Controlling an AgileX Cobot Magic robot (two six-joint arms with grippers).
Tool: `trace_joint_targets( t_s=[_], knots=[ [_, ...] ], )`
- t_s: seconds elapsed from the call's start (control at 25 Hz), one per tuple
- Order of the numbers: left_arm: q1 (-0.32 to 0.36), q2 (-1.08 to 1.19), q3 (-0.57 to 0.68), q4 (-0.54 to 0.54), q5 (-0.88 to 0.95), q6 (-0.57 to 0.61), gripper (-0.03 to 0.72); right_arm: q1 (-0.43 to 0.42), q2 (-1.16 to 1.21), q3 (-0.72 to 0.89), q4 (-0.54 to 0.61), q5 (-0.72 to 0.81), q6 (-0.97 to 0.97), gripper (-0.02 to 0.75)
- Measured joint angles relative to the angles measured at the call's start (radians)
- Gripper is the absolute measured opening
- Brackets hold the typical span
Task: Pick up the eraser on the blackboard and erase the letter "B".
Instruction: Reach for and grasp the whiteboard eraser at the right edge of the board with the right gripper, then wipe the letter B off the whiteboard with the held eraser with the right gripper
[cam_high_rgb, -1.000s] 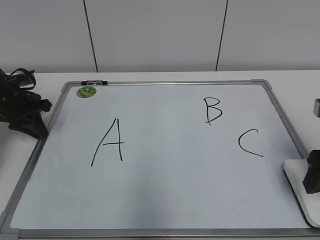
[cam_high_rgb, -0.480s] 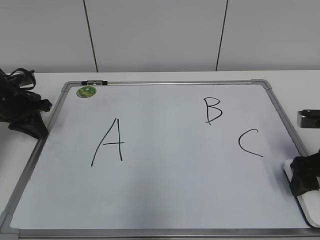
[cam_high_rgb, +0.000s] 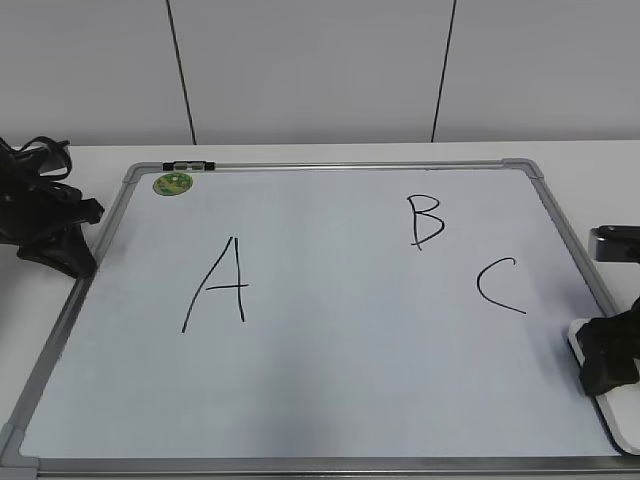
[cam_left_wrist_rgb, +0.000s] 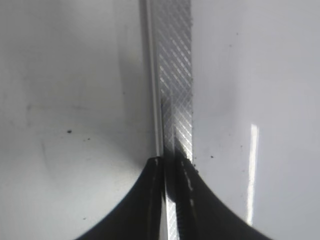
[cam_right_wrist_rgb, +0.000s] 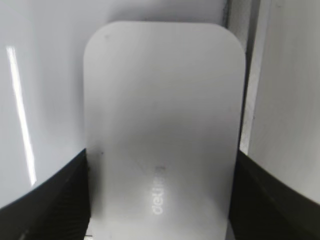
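Eraser: flat at the blackboard's right edge, near the front corner | right gripper: fingers flank its long sides, seemingly touching, firm clamp unconfirmed | advice: squeeze squarely, lift level, then cross to letter "B" avoiding "C" | left gripper: fingers together, on the frame.

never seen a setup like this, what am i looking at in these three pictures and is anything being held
It is a robot with two arms, each ending in a gripper. The wide picture looks across a large white dry-erase board with black letters A, B, C and a round green magnet. The other two come from cameras on the wrists. The left gripper rests shut at the board's grey metal frame, holding nothing. The right gripper straddles a white rounded plastic eraser; its fingers sit against its sides, seemingly gripping it.
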Motion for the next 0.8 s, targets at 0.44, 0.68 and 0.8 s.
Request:
trace_joint_targets(
  t_s=[0.44, 0.68, 0.8],
  knots=[
    [0.000, 0.000, 0.000, 0.000, 0.000, 0.000, 0.032, 0.000, 0.000, -0.152, 0.004, 0.210, -0.002, 0.545],
    [0.000, 0.000, 0.000, 0.000, 0.000, 0.000, 0.032, 0.002, 0.000, -0.285, 0.035, 0.301, -0.008, 0.545],
    [0.000, 0.000, 0.000, 0.000, 0.002, 0.000, 0.032, 0.023, 0.000, -0.358, 0.037, 0.334, -0.011, 0.545]
  ],
)
